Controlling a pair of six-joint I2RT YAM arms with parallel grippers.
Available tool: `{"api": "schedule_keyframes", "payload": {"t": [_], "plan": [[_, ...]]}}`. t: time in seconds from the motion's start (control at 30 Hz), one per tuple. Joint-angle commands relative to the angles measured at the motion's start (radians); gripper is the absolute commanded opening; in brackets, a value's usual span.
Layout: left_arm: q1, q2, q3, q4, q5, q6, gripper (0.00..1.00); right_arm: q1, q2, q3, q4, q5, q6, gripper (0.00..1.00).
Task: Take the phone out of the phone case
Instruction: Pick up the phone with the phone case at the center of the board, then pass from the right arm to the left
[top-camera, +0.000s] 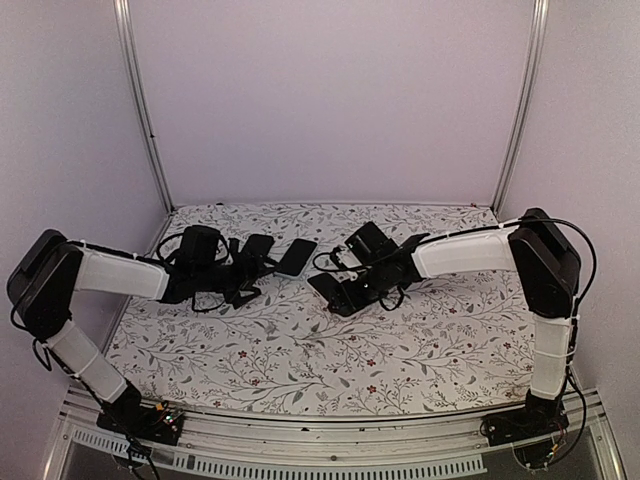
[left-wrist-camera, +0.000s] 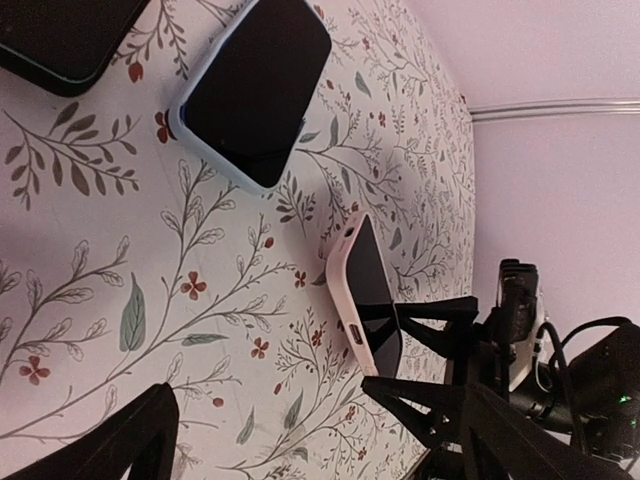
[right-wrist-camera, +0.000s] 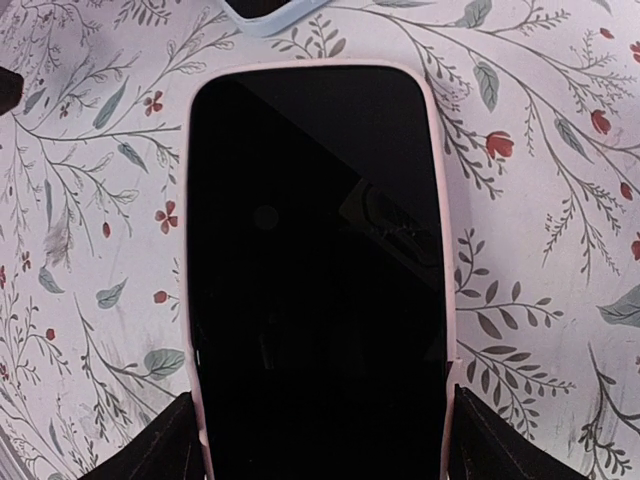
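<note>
A phone with a black screen sits in a pink case. My right gripper is shut on it, one finger on each long side near the bottom end. In the top view the right gripper holds the pink-cased phone near the table's middle. The left wrist view shows this phone tilted on its edge, one long side towards the camera. My left gripper is open and empty, its fingers wide apart over the cloth, short of the phone. It lies left of the phone in the top view.
A second phone in a light blue case lies flat on the floral cloth behind the grippers, also in the top view. A third dark phone lies next to it. Metal posts and walls ring the table.
</note>
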Motion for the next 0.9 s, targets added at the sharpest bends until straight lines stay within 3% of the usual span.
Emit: {"api": "schedule_keyframes", "payload": {"t": [0.0,0.27,0.43,0.7,0.87], "plan": [[-0.015,0.045,-0.013,0.120,0.066,-0.042,0.99,0.031,-0.069,0.026,0.106,-0.020,0.029,0.41],[-0.015,0.097,-0.002,0.180,0.113,-0.048,1.00,0.085,-0.020,0.162,0.074,0.001,0.058,0.42],[-0.010,0.113,-0.033,0.282,0.139,-0.089,0.94,0.112,0.014,0.246,0.040,0.005,0.070,0.42],[0.002,0.124,-0.033,0.349,0.179,-0.110,0.76,0.130,0.066,0.342,-0.013,0.018,0.069,0.42],[0.016,0.128,-0.038,0.390,0.195,-0.131,0.57,0.141,0.088,0.376,-0.036,0.029,0.064,0.42]]}}
